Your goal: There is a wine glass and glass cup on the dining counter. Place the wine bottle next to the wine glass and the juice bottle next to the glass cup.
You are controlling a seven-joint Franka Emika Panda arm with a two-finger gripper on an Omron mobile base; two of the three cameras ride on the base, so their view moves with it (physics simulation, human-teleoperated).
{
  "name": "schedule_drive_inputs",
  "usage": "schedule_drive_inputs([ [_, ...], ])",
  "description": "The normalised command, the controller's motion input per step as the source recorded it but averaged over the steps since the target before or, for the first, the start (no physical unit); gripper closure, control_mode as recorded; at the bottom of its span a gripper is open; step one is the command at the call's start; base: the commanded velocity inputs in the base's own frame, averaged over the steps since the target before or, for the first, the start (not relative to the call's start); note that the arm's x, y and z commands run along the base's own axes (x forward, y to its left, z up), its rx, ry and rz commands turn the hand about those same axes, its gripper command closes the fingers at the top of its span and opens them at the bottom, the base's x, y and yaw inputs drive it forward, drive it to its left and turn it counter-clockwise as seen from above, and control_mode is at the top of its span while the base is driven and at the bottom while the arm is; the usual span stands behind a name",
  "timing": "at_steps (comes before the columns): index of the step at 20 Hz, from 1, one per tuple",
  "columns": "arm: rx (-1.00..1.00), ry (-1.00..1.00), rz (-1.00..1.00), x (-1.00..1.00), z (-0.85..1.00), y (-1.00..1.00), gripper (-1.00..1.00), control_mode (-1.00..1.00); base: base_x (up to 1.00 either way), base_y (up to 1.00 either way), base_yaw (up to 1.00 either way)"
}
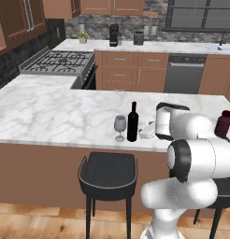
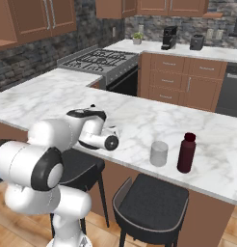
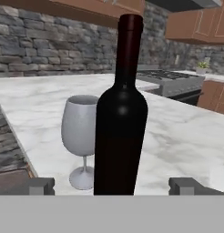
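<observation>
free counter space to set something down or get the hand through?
Wide bare marble on the dining counter from the wine glass toward the stove. Open patch between gripper and glass cup. Crowded: wine bottle by the wine glass, juice bottle by the cup.

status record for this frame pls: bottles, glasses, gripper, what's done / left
wine bottle: upright on dining counter, right beside wine glass
juice bottle: upright, beside glass cup, apart from it
gripper: open, level with the wine bottle's base, one fingertip on either side, not gripping
stools: two black ones under the counter edge
done: both bottles stand by their glasses
left: back the gripper away from the wine bottle
</observation>
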Motion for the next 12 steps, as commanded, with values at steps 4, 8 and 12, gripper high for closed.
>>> schedule_drive_inputs([
  [4,-0.05,0.10,-0.17,-0.35,0.45,-0.16,-1.00,-1.00,0.00,0.00,0.00],
  [8,-0.12,0.13,-0.21,-0.35,0.44,-0.12,-1.00,-1.00,0.00,0.00,0.00],
  [12,-0.13,0.11,-0.19,-0.38,0.44,-0.12,-1.00,-1.00,0.00,0.00,0.00],
])
